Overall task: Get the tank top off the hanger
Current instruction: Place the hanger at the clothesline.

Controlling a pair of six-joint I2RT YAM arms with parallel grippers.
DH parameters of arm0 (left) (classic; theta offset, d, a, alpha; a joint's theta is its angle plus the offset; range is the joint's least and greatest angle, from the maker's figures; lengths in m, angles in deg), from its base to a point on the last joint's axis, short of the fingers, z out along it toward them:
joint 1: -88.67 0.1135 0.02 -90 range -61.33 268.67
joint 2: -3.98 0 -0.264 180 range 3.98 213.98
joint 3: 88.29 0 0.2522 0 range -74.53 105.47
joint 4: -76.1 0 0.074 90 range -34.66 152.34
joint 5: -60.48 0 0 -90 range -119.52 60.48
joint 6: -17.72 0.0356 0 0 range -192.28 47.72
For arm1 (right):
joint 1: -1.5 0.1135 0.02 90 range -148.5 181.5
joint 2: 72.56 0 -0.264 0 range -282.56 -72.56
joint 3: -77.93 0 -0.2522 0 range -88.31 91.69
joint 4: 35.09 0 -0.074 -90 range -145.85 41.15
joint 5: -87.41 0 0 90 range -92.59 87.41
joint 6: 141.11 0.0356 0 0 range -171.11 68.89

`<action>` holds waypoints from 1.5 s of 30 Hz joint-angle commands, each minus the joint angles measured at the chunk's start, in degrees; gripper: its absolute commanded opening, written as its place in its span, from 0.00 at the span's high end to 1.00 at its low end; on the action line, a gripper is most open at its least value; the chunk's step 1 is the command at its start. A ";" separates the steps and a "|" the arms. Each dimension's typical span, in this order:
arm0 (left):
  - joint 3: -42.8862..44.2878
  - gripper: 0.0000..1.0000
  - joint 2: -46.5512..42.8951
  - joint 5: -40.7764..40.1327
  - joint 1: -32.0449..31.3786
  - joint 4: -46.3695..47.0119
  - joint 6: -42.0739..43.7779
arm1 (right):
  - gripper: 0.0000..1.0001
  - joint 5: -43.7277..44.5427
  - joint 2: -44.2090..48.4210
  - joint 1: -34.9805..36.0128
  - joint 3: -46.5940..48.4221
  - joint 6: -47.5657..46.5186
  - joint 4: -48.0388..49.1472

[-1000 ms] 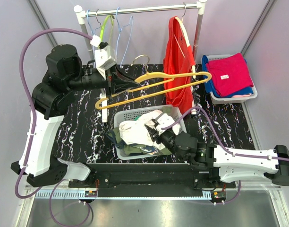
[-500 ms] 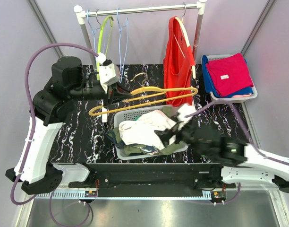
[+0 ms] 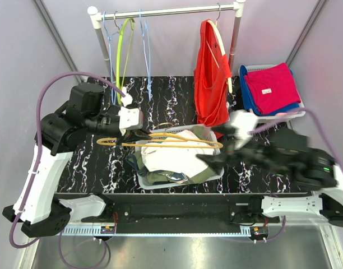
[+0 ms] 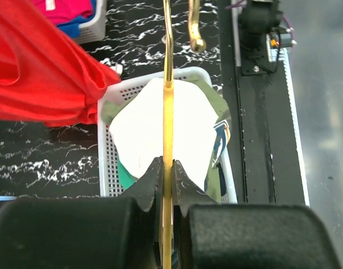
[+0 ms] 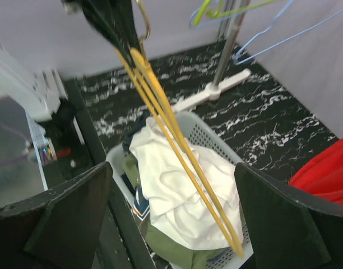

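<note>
One yellow hanger (image 3: 160, 140), bare, lies level in your left gripper (image 4: 167, 174), whose jaws are clamped on it. Its long axis runs left to right above the basket (image 3: 142, 178). The white tank top (image 3: 171, 154) lies heaped in that basket directly beneath, apart from the hanger. Your right gripper (image 5: 171, 216), jaws wide and empty, hangs just right of the basket. That makes it the nearer arm to the red tank top (image 3: 211, 84), which hangs on its own hanger from the rail (image 3: 166, 11).
</note>
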 commanded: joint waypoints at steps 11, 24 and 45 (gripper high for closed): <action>7.39 1.00 2.47 9.45 -0.13 -13.23 13.06 | 0.10 -8.10 -10.75 -0.12 5.89 -7.71 -12.06; 8.27 1.00 2.30 11.38 -1.01 -17.81 15.35 | 0.36 -7.93 -9.25 -0.12 3.51 -7.97 -11.62; 9.59 0.99 0.81 13.32 -1.36 -13.35 8.95 | 1.00 -6.26 -7.85 -0.21 1.67 -4.38 -11.35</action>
